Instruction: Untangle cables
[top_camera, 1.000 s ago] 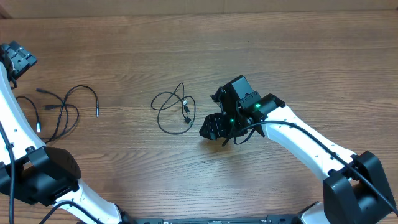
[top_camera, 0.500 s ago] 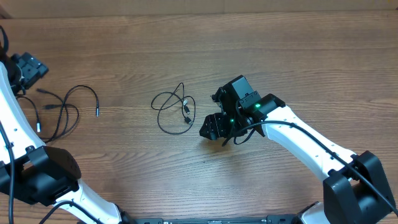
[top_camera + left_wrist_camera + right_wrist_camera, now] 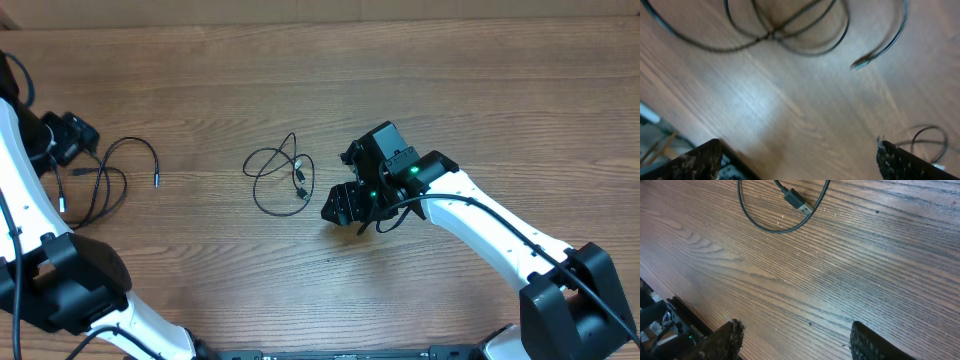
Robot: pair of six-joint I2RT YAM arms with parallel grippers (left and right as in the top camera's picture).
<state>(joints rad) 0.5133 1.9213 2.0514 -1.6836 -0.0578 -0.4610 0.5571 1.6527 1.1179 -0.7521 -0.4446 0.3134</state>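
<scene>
Three separate black cables lie on the wood table. Two loose cables lie at the left; they fill the top of the blurred left wrist view (image 3: pixel 771 35). A looped cable with plug ends (image 3: pixel 299 180) lies at the centre; its loop and plug show in the right wrist view (image 3: pixel 799 201). My left gripper (image 3: pixel 72 135) is open and empty, just left of the left cables and above them (image 3: pixel 800 160). My right gripper (image 3: pixel 340 205) is open and empty, just right of the centre loop, over bare wood (image 3: pixel 795 341).
The table's far edge (image 3: pixel 320 22) runs along the top. The right arm (image 3: pixel 480 225) stretches in from the lower right. The left arm's base (image 3: pixel 70 290) stands at the lower left. The centre loop shows small at the left wrist view's lower right (image 3: pixel 927 131).
My left gripper has moved right and toward the near side, nearing the left cables. The right arm and all three cables have not moved.
</scene>
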